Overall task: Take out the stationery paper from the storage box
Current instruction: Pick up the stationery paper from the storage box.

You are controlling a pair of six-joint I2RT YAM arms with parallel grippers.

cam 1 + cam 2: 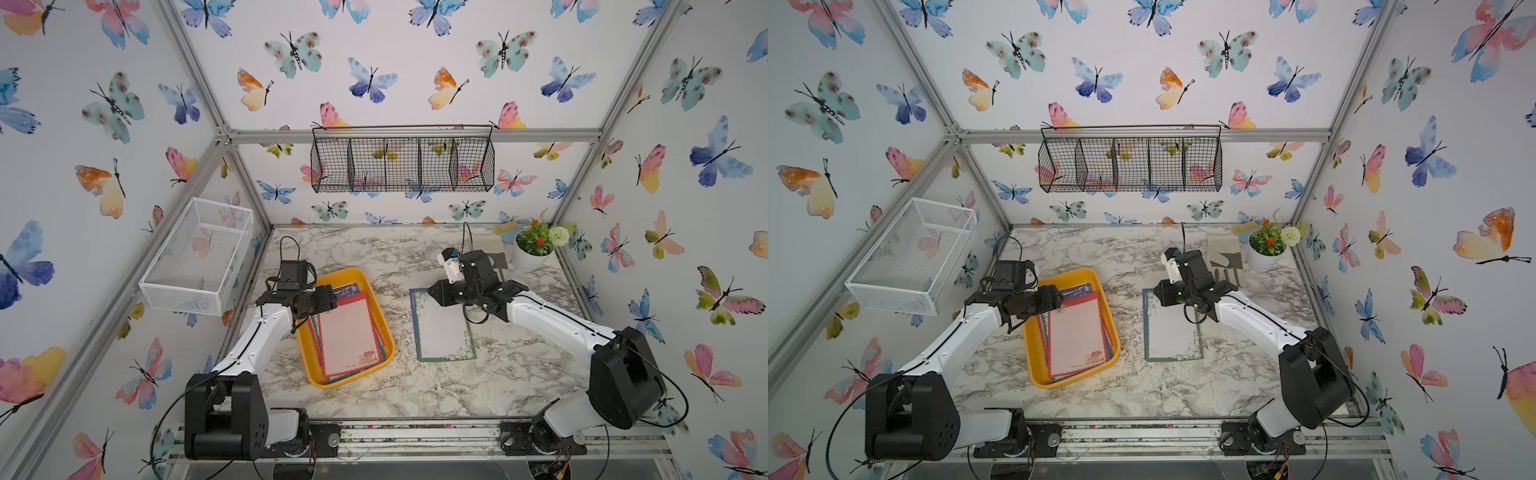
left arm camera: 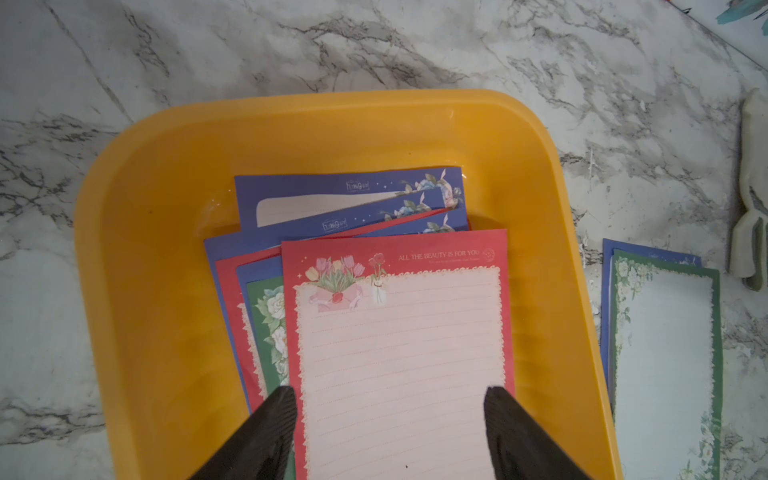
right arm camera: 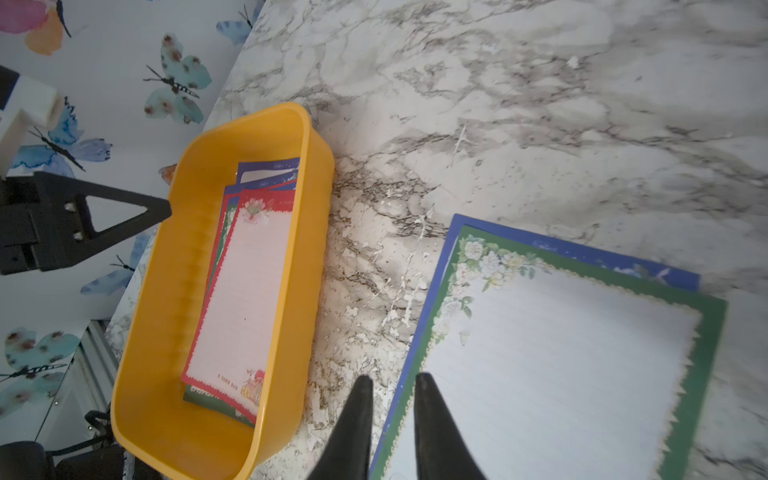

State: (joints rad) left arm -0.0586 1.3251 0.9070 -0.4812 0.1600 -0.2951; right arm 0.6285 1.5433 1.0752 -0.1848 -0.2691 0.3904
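Note:
The yellow-orange storage box (image 1: pixel 353 276) (image 2: pixel 166 208) (image 3: pixel 174 291) lies left of centre on the marble table. Inside it is a fanned stack of stationery paper, topped by a red-bordered pink sheet (image 1: pixel 347 336) (image 2: pixel 399 340) (image 3: pixel 245 291). Blue, red and green edges show beneath it. My left gripper (image 2: pixel 390 392) (image 1: pixel 322 301) hovers open over that top sheet at the box's far end, its fingers spanning less than the sheet's width. A green-bordered sheet (image 1: pixel 442 328) (image 3: pixel 561 365) rests on a blue one (image 3: pixel 573 249) on the table to the right. My right gripper (image 3: pixel 390 380) (image 1: pixel 434 293) stands over their far left edge, a narrow gap between its fingers and nothing in it.
A white mesh basket (image 1: pixel 199 253) hangs on the left wall and a black wire basket (image 1: pixel 401 164) on the back wall. A white flower pot (image 1: pixel 532 249) stands at the back right with a brush (image 1: pixel 505 227) and a pale glove-like item (image 2: pixel 752 187) near it.

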